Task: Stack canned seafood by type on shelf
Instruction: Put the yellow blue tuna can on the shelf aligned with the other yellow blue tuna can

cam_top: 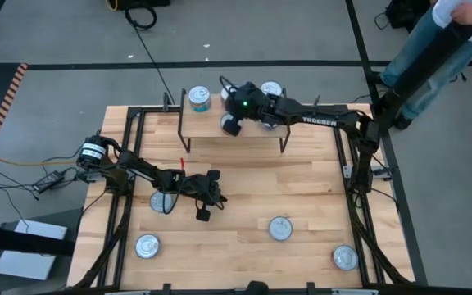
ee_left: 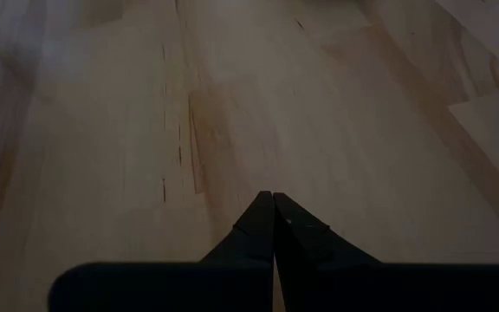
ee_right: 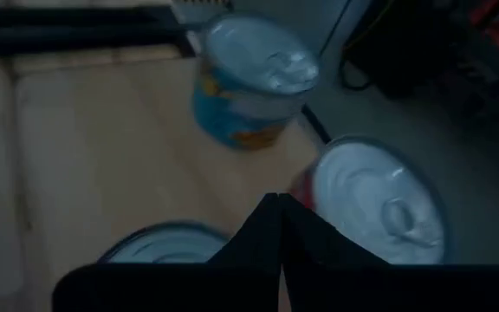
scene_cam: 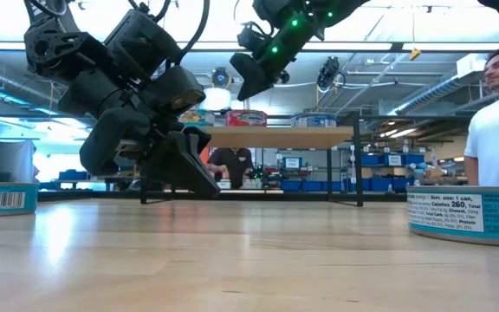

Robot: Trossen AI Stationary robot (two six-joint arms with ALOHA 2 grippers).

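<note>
1. Closest to the front edge of the table [cam_top: 244, 176] sit two tins, lids up: one near the front left corner [cam_top: 147, 245] and one near the front right corner [cam_top: 344, 257]. Nothing is touching either of them.
2. A bit further back, a third tin [cam_top: 279, 228] stands alone right of the middle, well apart from everything else.
3. Next comes the left gripper [cam_top: 220, 197], down low over the bare wood around the middle of the table. Its fingers [ee_left: 271, 227] are pressed together with nothing between them; the left wrist view shows just plain tabletop ahead.
4. Another tin [cam_top: 162, 201] sits partly tucked under the left arm, left of the middle, so only part of its lid shows.
5. Toward the back edge stands the shelf [cam_top: 234, 131], a small light-wood platform on thin black legs.
6. The right gripper [cam_top: 224, 88] hovers over the shelf's back edge, fingers [ee_right: 277, 234] also shut tight and holding nothing.
7. On the shelf's back left corner there's a stack of tins with a teal label [cam_top: 199, 99], standing clearly taller than a single tin.
8. Just beside the right gripper are more tins: a red-labelled one [ee_right: 379, 201] and another whose lid [ee_right: 165, 242] peeks out at the edge of the right wrist view. One more tin [cam_top: 271, 88] sits along the shelf's back edge behind the arm.
9. Past the back right corner of the table, a person [cam_top: 437, 45] stands on the floor.
</note>
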